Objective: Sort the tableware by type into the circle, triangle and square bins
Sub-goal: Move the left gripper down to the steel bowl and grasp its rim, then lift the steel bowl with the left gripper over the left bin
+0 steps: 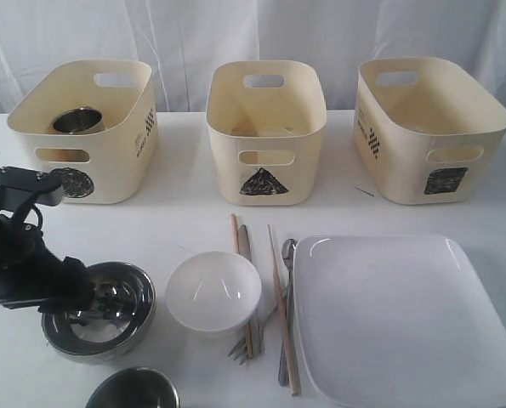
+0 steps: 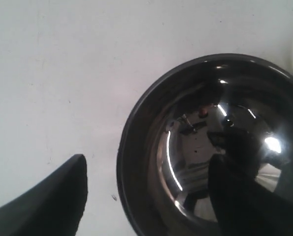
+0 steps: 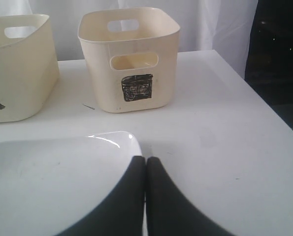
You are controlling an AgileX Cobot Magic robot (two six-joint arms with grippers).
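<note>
L fingers [image 2: 48,201] wide, straddling shiny steel bowl [image 2: 185,123], contact unclear; R fingers [image 3: 129,201] closed, empty.

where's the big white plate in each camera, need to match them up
Exterior view: plate at lower right, in front of the square-marked bin.
Left wrist view: not in it.
Right wrist view: plate at lower left, beside the shut right gripper.
Shared landmark: the square-marked bin behind it.

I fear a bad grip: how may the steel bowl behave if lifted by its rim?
The steel bowl shines like a mirror, so it may slip. Its rounded underside could let it rock when pushed. Held by one side, it would probably tilt.
</note>
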